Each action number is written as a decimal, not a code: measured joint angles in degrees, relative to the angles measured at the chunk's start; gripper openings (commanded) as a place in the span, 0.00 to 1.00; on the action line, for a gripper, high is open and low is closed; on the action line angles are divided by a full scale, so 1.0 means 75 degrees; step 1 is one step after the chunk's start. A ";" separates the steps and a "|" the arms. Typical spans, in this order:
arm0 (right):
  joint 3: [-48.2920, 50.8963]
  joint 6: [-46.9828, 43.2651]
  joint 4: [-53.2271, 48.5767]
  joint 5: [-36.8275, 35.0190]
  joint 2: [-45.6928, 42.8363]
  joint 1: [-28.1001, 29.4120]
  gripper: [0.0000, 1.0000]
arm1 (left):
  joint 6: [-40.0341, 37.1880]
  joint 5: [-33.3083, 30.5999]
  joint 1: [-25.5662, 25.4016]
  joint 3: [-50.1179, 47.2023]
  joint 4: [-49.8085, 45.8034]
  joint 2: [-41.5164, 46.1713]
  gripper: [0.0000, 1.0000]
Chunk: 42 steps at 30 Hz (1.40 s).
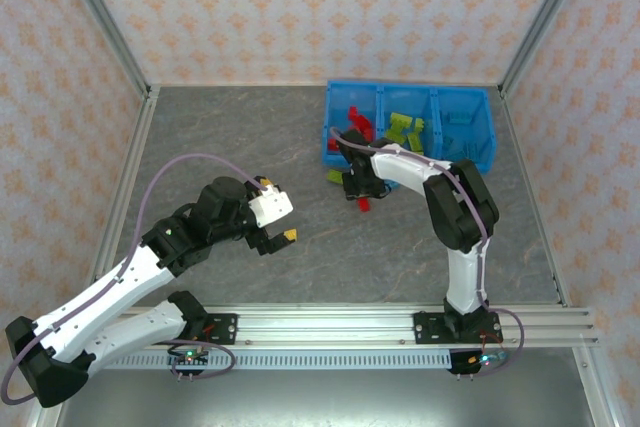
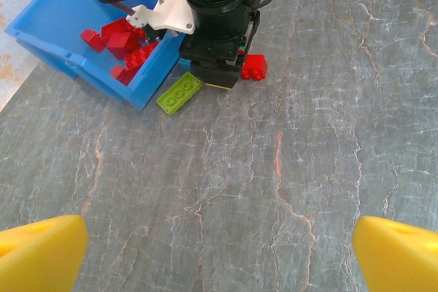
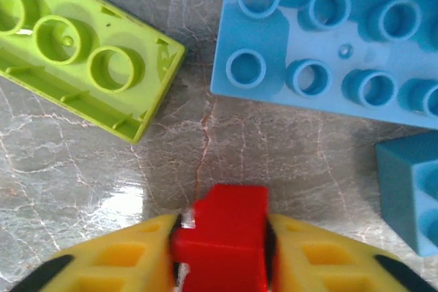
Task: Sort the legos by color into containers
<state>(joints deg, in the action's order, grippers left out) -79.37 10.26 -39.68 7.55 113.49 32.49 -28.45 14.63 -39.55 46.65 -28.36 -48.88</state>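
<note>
Right gripper: its yellow fingers are clamped on the two sides of a red brick, which is low over the grey stone-patterned table. Just beyond the fingertips an upturned yellow-green brick lies on the table to one side and a light blue brick, studs up, to the other; a second light blue block sits at the frame edge. From above, this gripper hangs at the near left corner of the blue bin. The bin stands toward the table's far edge, right of middle, and holds red bricks in its left compartment, yellow-green in the middle and light blue in the right.

Left gripper: fingers spread wide with nothing between them, over bare table left of middle, well apart from the bin.
</note>
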 measured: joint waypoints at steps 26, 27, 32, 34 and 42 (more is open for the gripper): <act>-0.6522 -0.0592 0.0032 -0.1568 0.2209 -0.0740 0.51 | -0.0003 -0.0184 0.0137 -0.0274 0.0166 -0.0003 1.00; -0.6796 -0.0632 -0.0152 -0.1553 0.2393 -0.0740 0.52 | 0.0006 -0.0213 0.0163 -0.0274 0.0172 -0.0003 1.00; -0.7114 -0.0659 -0.0726 -0.1399 0.2261 -0.0731 0.53 | 0.0076 -0.0245 0.0248 -0.0274 0.0329 -0.0152 1.00; -0.6831 -0.0644 -0.0828 -0.1303 0.1853 -0.0731 0.53 | 0.0221 -0.0239 0.0283 -0.0271 0.0338 -0.0323 1.00; -0.2865 -0.0227 -0.0723 -0.0495 -0.2387 -0.0731 0.63 | 0.3319 -0.1052 0.0297 0.1428 -0.0085 -0.2107 0.99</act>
<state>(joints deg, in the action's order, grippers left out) -100.86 8.56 -45.10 3.84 95.59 27.00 -3.55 6.74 -37.32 57.36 -28.99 -64.69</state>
